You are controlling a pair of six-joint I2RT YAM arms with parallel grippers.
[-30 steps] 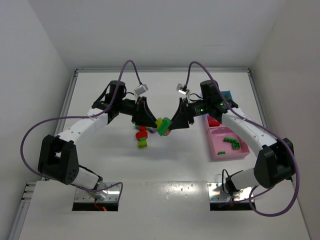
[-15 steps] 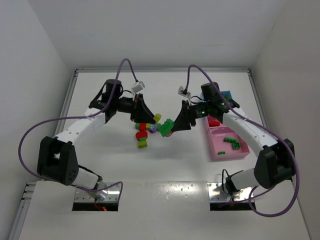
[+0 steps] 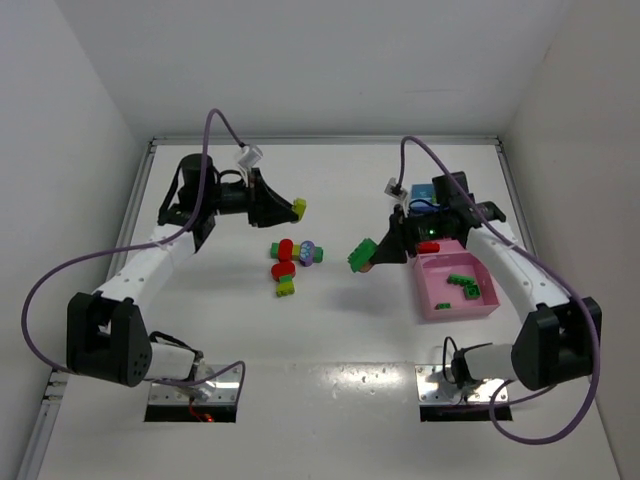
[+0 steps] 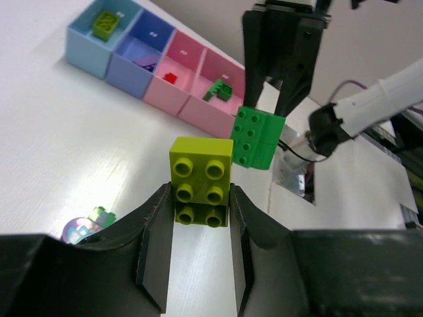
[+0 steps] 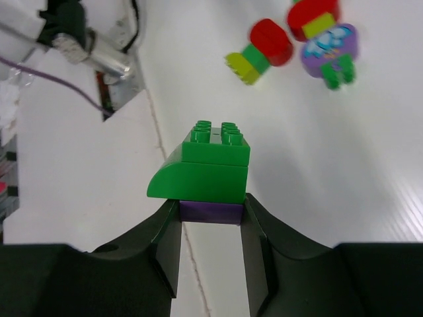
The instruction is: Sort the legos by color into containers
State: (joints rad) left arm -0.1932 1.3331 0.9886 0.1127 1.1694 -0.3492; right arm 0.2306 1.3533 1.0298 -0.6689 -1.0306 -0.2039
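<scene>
Nothing legible anywhere. The row of shallow blue and pink plastic trays (image 4: pixel 165 99), at eleven o'clock in the left wrist view, carries tiny white marks (image 4: pixel 120 13) on its floors, too small to read.

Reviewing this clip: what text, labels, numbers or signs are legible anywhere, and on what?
No text can be read.
White marks on the floors of the light blue tray and darker blue tray: too small to read.
Pale print on the purple piece: blurred.
</scene>
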